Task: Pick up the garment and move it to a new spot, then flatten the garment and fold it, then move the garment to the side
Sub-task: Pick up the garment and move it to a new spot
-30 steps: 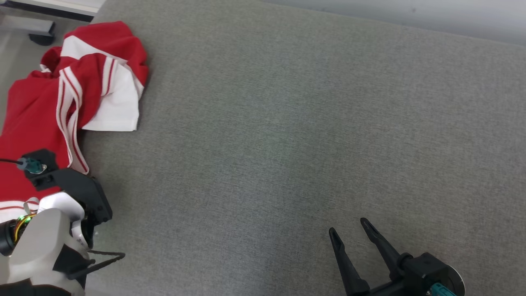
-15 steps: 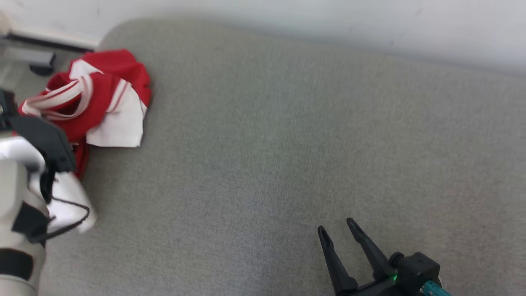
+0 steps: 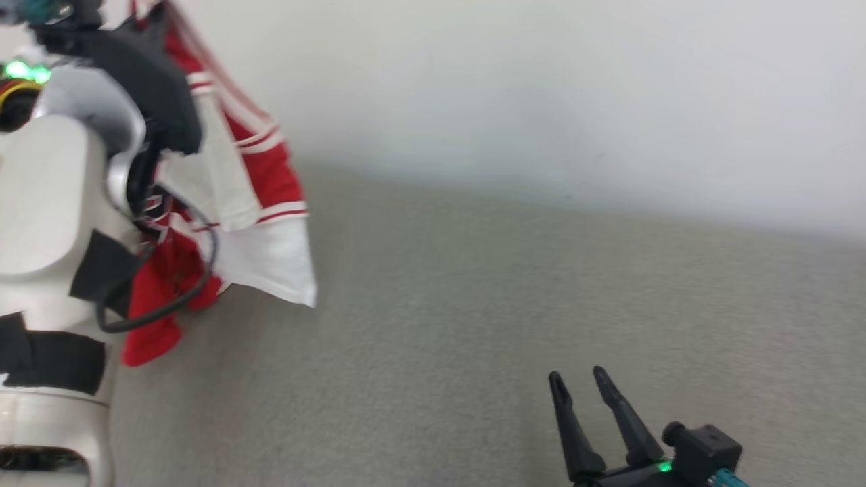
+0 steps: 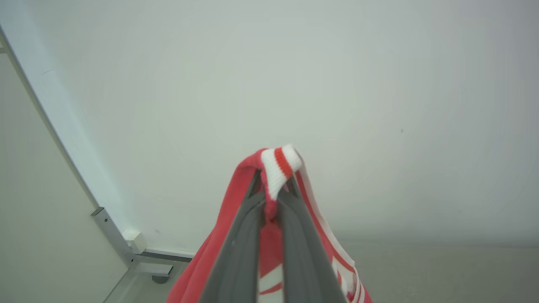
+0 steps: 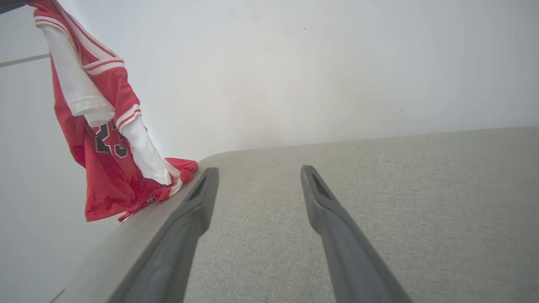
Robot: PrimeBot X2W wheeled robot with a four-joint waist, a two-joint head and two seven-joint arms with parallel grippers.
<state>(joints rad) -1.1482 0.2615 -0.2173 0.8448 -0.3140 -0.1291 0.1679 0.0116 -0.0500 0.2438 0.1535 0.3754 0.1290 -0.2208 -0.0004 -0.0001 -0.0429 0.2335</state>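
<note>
The red-and-white basketball jersey (image 3: 260,176) hangs in the air at the robot's left, bunched and twisted, a dark number 23 showing on its red body in the right wrist view. The left gripper (image 4: 273,185) holds it high by a striped red-and-white trim, the two dark fingers pressed together on that band with red cloth spilling down both sides of them. From there the jersey drops past the pale left forearm (image 3: 47,203), and its lowest folds touch the rounded left corner of the grey fabric-covered table (image 3: 473,304), a red flap hanging over the edge. The right gripper (image 3: 576,373) sits low at the near right, well apart from the jersey, its fingers spread and holding nothing. A plain white wall (image 3: 507,88) stands behind.
</note>
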